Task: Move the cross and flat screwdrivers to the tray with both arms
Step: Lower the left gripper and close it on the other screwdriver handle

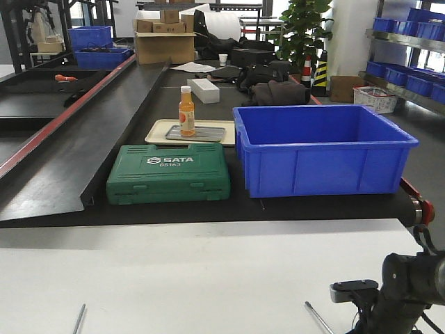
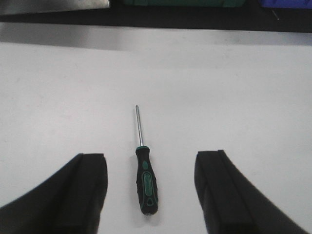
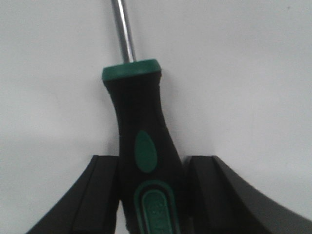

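Observation:
One screwdriver (image 2: 146, 180), with a black and green handle, lies on the white table with its shaft pointing away. My left gripper (image 2: 151, 163) is open above it, one finger on each side of the handle and not touching it. My right gripper (image 3: 151, 163) is shut on the handle of the other screwdriver (image 3: 139, 112), low on the white table. In the front view only the two shafts show, one at the bottom left (image 1: 80, 318) and one at the bottom right (image 1: 318, 316) beside my right arm (image 1: 407, 282). The grey metal tray (image 1: 208, 133) lies far off on the black belt.
An orange bottle (image 1: 186, 111) stands on the grey tray, which rests on a cream tray (image 1: 156, 132). A green SATA toolbox (image 1: 169, 174) and a big blue bin (image 1: 320, 146) stand between the white table (image 1: 208, 271) and the trays.

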